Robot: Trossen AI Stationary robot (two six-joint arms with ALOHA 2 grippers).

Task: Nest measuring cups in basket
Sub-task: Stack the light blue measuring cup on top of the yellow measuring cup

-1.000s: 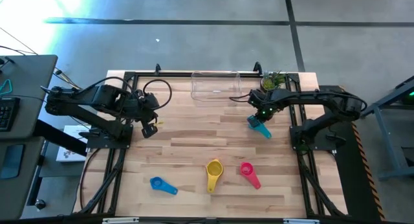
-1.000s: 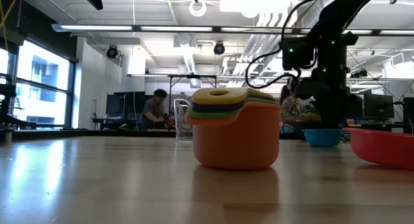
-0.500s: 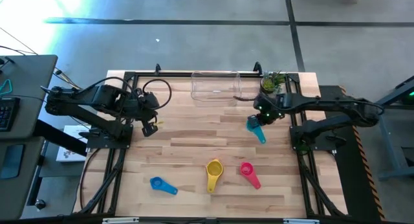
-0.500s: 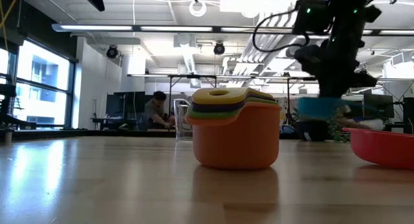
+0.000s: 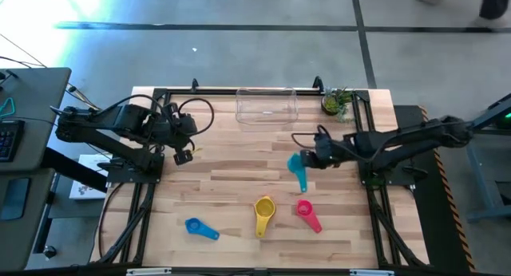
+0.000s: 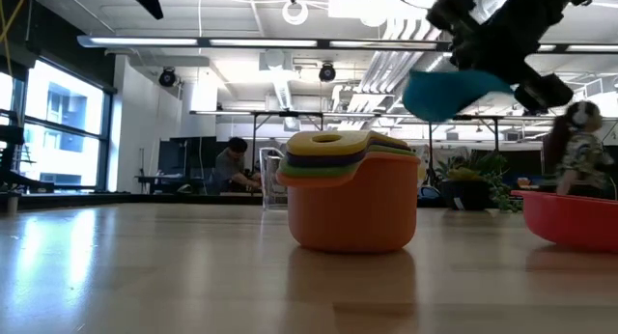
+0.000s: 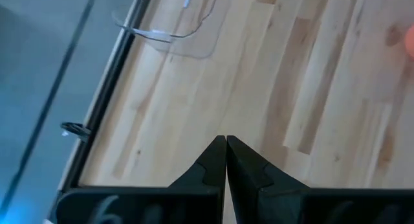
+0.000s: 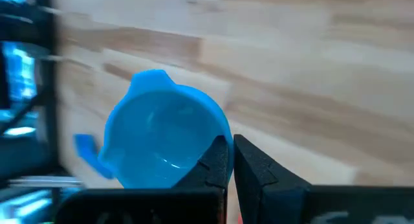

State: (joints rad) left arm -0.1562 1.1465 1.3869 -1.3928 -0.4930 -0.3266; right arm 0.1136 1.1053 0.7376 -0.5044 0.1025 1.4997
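While my right gripper hangs above the middle of the counter, it pinches the teal measuring cup by its rim, fingers pressed tight on the plastic, the cup lifted clear of the wood with its handle trailing toward the front edge. My left gripper waits over the left side of the counter, fingers pressed together on nothing. Near the front edge lie three more pieces: a blue cup to the left, a stack of nested cups with the orange one outermost in the middle, and a pink cup just beside it on the right. Against the back edge stands the clear basket, with a small potted plant to its right. Beyond the counter, people show in the room.
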